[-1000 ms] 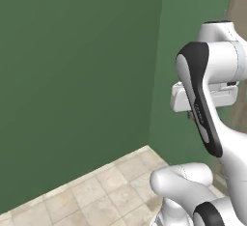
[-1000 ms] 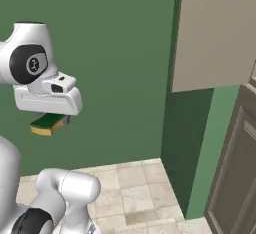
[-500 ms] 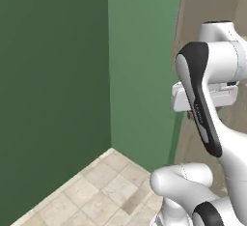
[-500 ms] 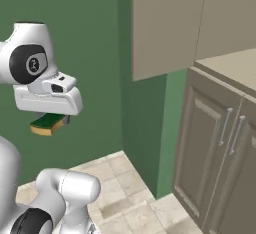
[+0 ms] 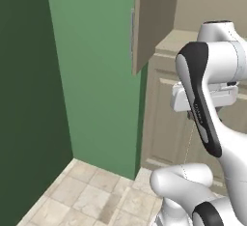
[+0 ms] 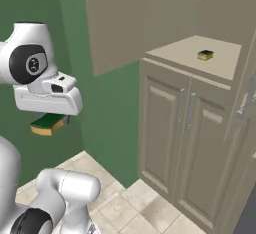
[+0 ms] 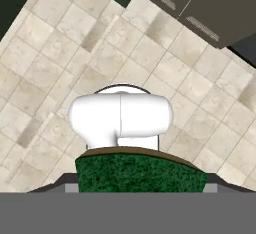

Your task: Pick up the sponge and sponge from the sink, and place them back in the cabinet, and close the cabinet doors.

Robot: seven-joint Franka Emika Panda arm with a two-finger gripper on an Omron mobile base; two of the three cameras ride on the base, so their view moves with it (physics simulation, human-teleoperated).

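Observation:
My gripper (image 6: 52,119) hangs under the white hand, shut on a sponge (image 6: 45,124) with a dark green top and a yellow base. In the hand view that sponge (image 7: 141,173) spans the bottom, green side up, high above the tiled floor. A second sponge (image 6: 205,55) lies on the beige inner shelf of the cabinet (image 6: 227,63), well to the right of my hand. The cabinet's left door (image 6: 115,23) stands swung open, and the same door (image 5: 147,22) shows in the left base view. The sink is out of view.
Below the shelf are tall beige doors (image 6: 190,128) with long handles. A green wall (image 5: 96,75) stands left of the cabinet. Pale floor tiles (image 5: 91,196) stretch beneath the arm, and the lower cabinet front (image 7: 200,5) shows at the hand view's top right.
The whole picture has swept sideways, so the camera has turned: the green wall slid left and the open cabinet came into view. The hand keeps the sponge in the same pose.

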